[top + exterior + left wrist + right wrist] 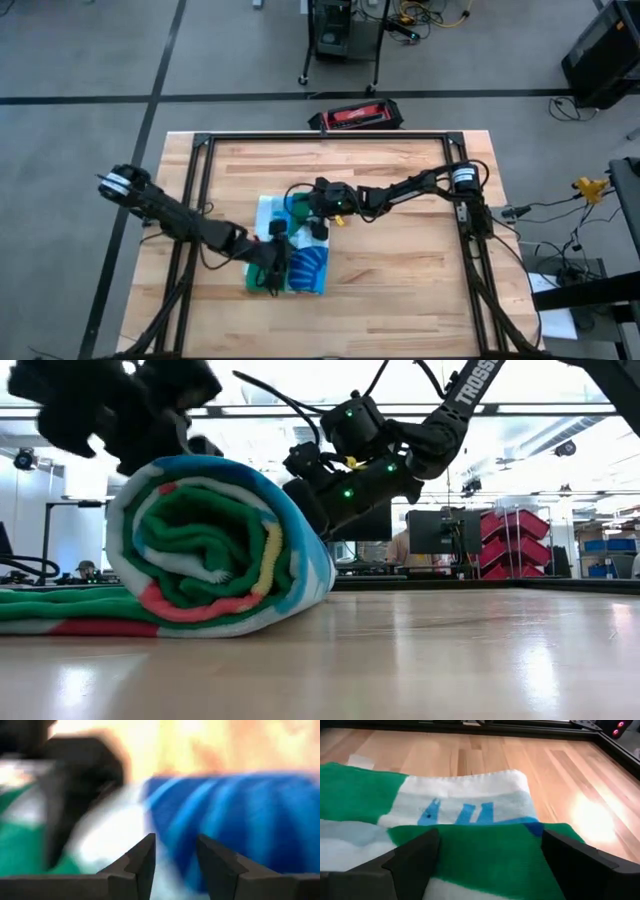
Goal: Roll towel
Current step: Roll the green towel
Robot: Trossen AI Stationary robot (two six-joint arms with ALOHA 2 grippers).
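Note:
The towel (305, 268) lies at the table's middle, partly rolled. In the low view its roll (220, 540) shows a spiral end of green, white, red and blue layers, and a flat tail (50, 610) lies on the table to the left. My left gripper (274, 268) (150, 430) is over the top of the roll, its fingers (175, 852) a little apart before blue cloth. My right gripper (318, 222) (315, 500) is at the roll's far part, wide open (490, 852), with a green fold (485, 850) between its fingers. My left gripper stands right at the roll's top side; the view is blurred and I cannot tell whether it touches the cloth. My right gripper has its fingers on either side of the green fold, coming slanting from above and the right; I cannot tell whether they touch it.
A black metal frame (200, 190) runs along the table's left, far and right sides. A red and black case (355, 117) lies just beyond the far edge. Bare wood (400, 270) lies right of the towel. A person sits in the room behind (405, 550).

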